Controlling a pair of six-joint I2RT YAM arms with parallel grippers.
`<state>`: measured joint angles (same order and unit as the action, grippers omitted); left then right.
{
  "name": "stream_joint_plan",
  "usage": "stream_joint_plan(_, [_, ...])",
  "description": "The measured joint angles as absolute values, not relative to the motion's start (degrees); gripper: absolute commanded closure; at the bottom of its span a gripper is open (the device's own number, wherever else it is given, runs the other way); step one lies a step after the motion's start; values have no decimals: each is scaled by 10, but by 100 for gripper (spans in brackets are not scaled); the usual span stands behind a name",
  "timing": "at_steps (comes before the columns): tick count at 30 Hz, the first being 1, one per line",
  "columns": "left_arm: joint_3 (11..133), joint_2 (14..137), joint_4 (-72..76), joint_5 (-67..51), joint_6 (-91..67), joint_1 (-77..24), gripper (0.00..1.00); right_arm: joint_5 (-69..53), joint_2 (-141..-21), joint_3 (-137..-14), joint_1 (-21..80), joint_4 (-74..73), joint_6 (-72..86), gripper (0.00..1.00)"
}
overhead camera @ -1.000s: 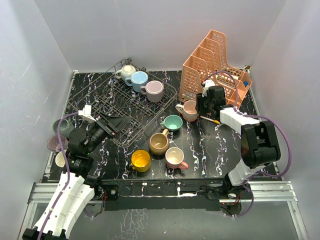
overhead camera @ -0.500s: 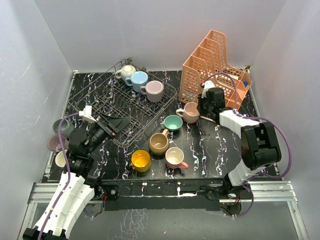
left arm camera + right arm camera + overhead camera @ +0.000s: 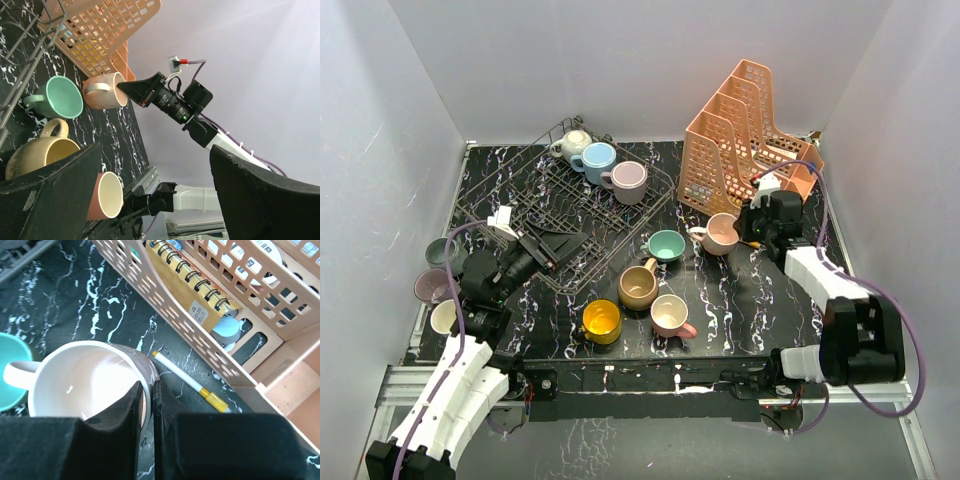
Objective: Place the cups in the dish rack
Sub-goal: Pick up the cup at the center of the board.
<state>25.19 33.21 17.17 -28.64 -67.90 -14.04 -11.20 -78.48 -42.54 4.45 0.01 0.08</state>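
My right gripper [image 3: 744, 229] is shut on the rim of a pink cup [image 3: 722, 233], one finger inside and one outside, held in front of the orange organizer. In the right wrist view the cup [image 3: 85, 377] fills the lower left at the gripper [image 3: 151, 390]. My left gripper [image 3: 557, 244] is open and empty over the near edge of the dish rack [image 3: 510, 195]. The rack holds a cream cup [image 3: 573, 143], a blue cup [image 3: 596, 158] and a lilac cup [image 3: 627, 179]. Teal [image 3: 666, 245], tan [image 3: 638, 287], yellow [image 3: 601, 321] and pink [image 3: 670, 315] cups stand on the table.
The orange tiered organizer [image 3: 745, 130] stands at the back right, holding a spiral notebook [image 3: 192, 300]. A white and yellow pen [image 3: 187, 380] lies at its foot. Three more cups, grey-green [image 3: 438, 252], lilac [image 3: 428, 287] and cream [image 3: 443, 317], sit at the table's left edge.
My right gripper has carried the pink cup to the right and slightly nearer, away from the teal cup. The left gripper has shifted slightly to the right over the rack.
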Motion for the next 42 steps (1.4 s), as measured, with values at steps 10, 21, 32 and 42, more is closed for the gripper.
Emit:
stream_joint_plan(10, [263, 402, 229, -291, -718, -190, 15, -275, -691, -404, -38, -5, -1, 92])
stream_joint_plan(21, [299, 567, 336, -121, -728, -450, 15, -464, -686, -404, -99, -17, 25, 92])
stream_joint_plan(32, [397, 734, 437, -1, -843, -552, 14, -588, -679, -430, -102, 41, 101, 92])
stream_joint_plan(42, [416, 781, 494, 86, -974, -584, 16, -645, -681, -447, -102, 177, 202, 92])
